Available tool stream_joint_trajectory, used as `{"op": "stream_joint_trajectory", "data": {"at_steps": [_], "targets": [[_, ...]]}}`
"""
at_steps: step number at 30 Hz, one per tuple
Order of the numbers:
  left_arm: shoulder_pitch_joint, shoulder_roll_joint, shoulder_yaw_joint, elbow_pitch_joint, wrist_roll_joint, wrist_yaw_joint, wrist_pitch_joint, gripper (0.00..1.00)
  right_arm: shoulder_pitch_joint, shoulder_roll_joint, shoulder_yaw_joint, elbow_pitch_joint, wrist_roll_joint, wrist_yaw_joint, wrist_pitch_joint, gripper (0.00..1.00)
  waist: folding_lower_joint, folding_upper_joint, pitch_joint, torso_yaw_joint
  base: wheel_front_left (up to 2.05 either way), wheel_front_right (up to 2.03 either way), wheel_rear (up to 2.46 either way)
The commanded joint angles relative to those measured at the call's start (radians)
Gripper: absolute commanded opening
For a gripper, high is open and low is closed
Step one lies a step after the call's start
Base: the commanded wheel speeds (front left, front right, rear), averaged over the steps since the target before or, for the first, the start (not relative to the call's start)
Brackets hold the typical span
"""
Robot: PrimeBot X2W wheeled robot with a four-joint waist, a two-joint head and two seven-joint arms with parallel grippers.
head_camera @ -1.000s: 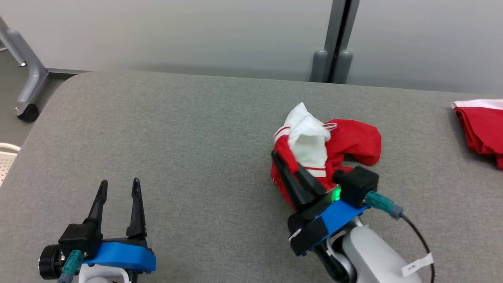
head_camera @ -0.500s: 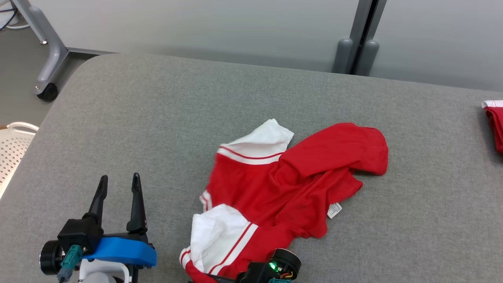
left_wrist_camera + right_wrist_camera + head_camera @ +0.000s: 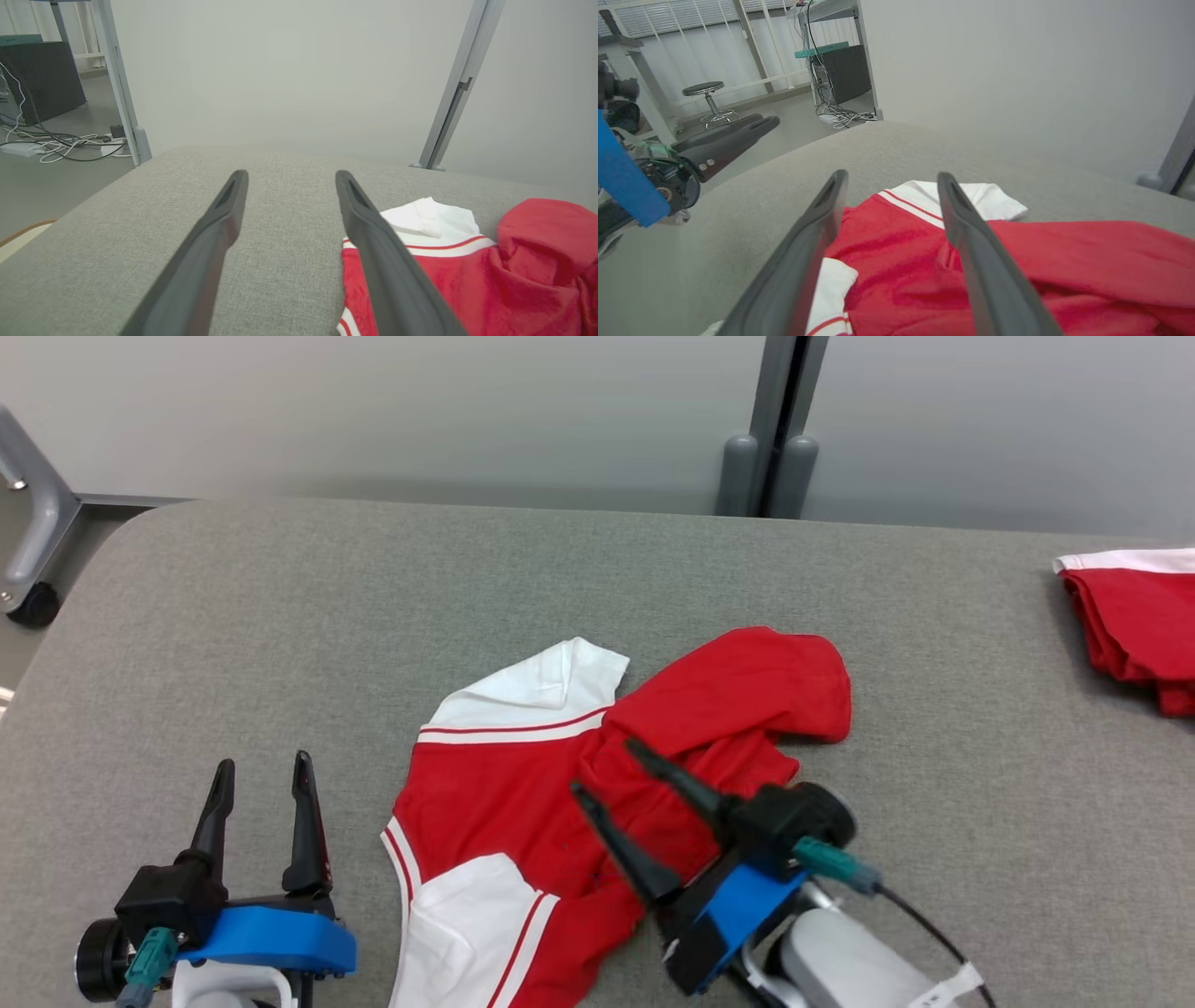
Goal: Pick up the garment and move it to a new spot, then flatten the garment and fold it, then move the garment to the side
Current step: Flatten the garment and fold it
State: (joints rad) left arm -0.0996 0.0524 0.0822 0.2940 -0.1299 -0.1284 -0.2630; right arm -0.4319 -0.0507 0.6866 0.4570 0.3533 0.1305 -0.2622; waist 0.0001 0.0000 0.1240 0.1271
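**Finding 1: release.** The right gripper (image 3: 604, 767) stands with its two fingers spread wide and nothing between them. It hangs well above the red middle of the garment (image 3: 504, 803), fingers pointing away from the robot and to its left. One second ago the same fingers were pinched narrow on the cloth, which hung from them in a tight red-and-white bundle. We judge that the garment has just been let go.

**Finding 2: position of the garment.** It lies on the grey table (image 3: 280, 616), around the middle and toward the near edge. It is partly spread. One white sleeve points toward the far side and another white panel lies at the near edge. The red body is rumpled and humped on the robot's right.

**Finding 3: left gripper.** The left gripper (image 3: 262, 763) is wide open and empty, as in both earlier frames, and sits beside the garment without touching it.

**Finding 4: camera.** The head view has shifted between frames, so we do not read the garment's drift across the picture as travel.

**Assessment.** We consider the relocation step done and flattening next, with the fold on the robot's right needing to be drawn out. A second red item (image 3: 1134, 616) lies well apart at the table's right edge.
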Motion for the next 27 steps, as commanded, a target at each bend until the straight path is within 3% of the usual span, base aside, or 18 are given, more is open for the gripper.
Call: {"op": "stream_joint_trajectory", "data": {"at_steps": [1,7,13,18,27], "targets": [[0.011,-0.001,0.001,-0.002,0.007,0.002,-0.002,1.00,0.024,-0.009,-0.025,-0.010,-0.013,0.001,-0.003,1.00,-0.0001,0.0000,-0.007,-0.009,0.00,0.00,0.00],[0.024,0.008,0.019,-0.003,0.012,0.000,-0.002,1.00,0.153,-0.020,-0.332,-0.118,-0.136,0.001,-0.003,1.00,-0.0001,0.0000,-0.017,-0.041,0.00,0.00,0.00],[0.030,0.008,0.017,-0.005,0.019,-0.001,-0.002,1.00,0.289,-0.009,-0.518,-0.186,-0.220,0.001,-0.003,1.00,-0.0001,0.0000,-0.019,-0.055,0.00,0.00,0.00],[0.022,0.013,0.014,0.002,0.020,-0.002,-0.002,1.00,0.363,0.000,-0.570,-0.196,-0.223,0.001,-0.003,1.00,-0.0001,0.0000,-0.013,-0.059,0.00,0.00,0.00],[-0.023,0.043,-0.002,0.037,0.028,-0.003,-0.002,1.00,0.339,0.000,-0.542,-0.188,-0.186,0.001,-0.003,1.00,-0.0001,0.0000,-0.005,-0.083,0.00,0.00,0.00]]}}
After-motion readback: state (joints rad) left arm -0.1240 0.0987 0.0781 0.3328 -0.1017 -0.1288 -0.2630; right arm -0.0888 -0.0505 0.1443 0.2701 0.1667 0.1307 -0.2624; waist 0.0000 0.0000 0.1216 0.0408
